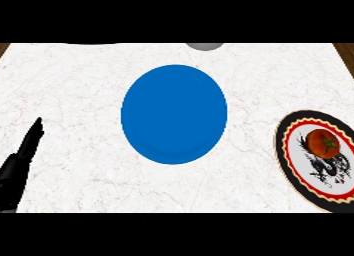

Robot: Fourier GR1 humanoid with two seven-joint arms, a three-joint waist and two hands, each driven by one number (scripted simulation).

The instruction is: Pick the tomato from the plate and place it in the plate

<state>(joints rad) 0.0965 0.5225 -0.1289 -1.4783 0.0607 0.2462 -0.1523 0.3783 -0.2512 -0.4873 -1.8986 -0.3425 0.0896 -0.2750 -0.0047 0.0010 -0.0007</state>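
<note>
the left hand [10, 177] shows at the lower left of the head view, coming up from the bottom edge over the white marbled worktop [76, 90]. it is black and seen almost edge-on, a narrow shape leaning slightly to the right as it rises. its fingers [34, 134] are straight and held close together, pointing up and away from the robot towards the far side of the worktop. nothing lies between them and the hand holds nothing; it rests open near the left edge, well apart from both plates.

the tomato [324, 144] lies on a patterned plate [282, 142] at the right edge of the view. the tomato is red with a green stem patch on top and sits in the upper half of that plate's white middle, above a dark drawn figure. the plate has a black outer rim and a red and yellow toothed band inside it, and its right side is cut off by the view's edge.

a plain blue plate [174, 114] lies in the middle of the worktop, between the hand and the patterned plate, touching neither. a small grey round thing [204, 46] shows at the far edge, just beyond the blue plate. brown wood [353, 52] shows past the far corners.
</note>
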